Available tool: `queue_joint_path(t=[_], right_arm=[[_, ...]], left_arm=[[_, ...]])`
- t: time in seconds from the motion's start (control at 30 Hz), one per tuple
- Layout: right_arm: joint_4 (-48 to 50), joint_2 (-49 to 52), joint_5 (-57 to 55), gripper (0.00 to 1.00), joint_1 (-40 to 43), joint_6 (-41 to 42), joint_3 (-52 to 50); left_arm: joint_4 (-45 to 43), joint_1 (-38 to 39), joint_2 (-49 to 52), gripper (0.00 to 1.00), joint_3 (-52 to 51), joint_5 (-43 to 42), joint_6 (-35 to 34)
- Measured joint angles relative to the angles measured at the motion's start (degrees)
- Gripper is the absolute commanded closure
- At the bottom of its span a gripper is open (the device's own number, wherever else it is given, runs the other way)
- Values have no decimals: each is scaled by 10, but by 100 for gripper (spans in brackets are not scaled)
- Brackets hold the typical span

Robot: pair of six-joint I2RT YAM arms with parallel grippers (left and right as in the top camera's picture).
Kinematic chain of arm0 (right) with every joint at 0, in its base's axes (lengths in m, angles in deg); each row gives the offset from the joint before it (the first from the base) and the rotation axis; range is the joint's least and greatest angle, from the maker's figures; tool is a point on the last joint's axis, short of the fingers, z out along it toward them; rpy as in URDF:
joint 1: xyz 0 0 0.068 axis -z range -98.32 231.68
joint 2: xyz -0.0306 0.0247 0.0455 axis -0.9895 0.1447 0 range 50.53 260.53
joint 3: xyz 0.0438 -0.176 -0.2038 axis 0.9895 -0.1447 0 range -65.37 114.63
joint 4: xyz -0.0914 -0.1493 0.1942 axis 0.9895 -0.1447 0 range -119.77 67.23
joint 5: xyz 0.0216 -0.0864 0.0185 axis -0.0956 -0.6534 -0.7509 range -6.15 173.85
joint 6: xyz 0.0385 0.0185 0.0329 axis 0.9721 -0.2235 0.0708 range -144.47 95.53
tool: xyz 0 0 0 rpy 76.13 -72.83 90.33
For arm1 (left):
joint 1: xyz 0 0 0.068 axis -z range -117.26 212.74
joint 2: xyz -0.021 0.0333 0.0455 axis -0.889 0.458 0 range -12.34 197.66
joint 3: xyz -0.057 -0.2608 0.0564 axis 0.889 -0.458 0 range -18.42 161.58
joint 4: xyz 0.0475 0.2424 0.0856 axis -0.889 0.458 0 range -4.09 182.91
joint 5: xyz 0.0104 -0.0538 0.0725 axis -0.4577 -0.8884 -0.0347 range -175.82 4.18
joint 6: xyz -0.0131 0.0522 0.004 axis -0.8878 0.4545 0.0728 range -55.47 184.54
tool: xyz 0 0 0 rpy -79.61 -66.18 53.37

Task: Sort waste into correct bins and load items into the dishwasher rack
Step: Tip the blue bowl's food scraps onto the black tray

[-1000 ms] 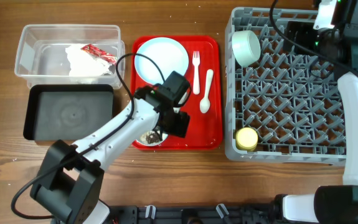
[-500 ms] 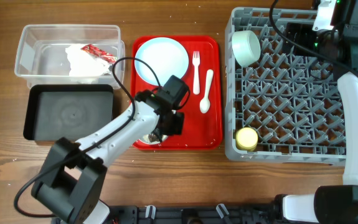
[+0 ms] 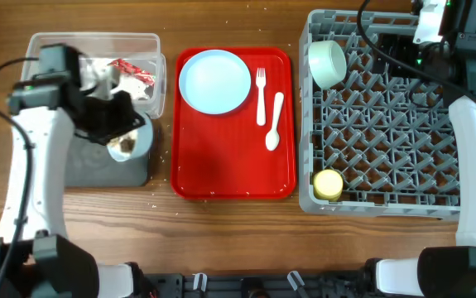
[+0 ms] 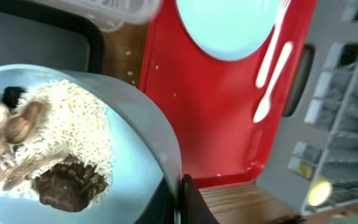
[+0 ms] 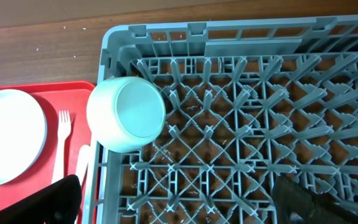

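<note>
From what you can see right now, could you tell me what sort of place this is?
Probably a staged dish-return station on a wooden table: a grey dishwasher rack, a red serving tray with plate and fork, and a clear tub holding a red wrapper.

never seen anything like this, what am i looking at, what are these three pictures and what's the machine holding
These are two robot arms at a wooden table, each ending in a two-finger gripper. The wide picture looks down from a fixed camera above; the other two come from cameras on each wrist. The left gripper pinches the rim of a light blue bowl holding rice and brown scraps, above the black tray. Beside it, the clear tub holds a napkin and red wrapper. The red tray carries a plate, fork and spoon. The grey rack holds a second bowl and yellow cup. The right gripper hangs open over the rack, empty.
</note>
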Motion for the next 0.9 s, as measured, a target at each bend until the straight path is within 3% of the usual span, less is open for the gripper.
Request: queue_joint_path(t=[0.1, 0.33, 0.43, 0.57, 0.8, 0.9], right_arm=[[0, 0, 0, 1, 0, 0, 0], [-22, 0, 0, 1, 0, 0, 0], [-26, 0, 0, 0, 0, 0, 0], [-29, 0, 0, 1, 0, 0, 0], [-38, 0, 0, 0, 0, 0, 0], [-38, 0, 0, 0, 0, 0, 0]], left_arm=[[0, -81, 45, 96, 0, -100, 68], [8, -163, 163, 96, 0, -247, 146], [18, -188, 192, 96, 0, -309, 152], [47, -225, 199, 96, 0, -461, 153], [57, -292, 199, 96, 0, -534, 148], [58, -298, 199, 96, 0, -597, 113]])
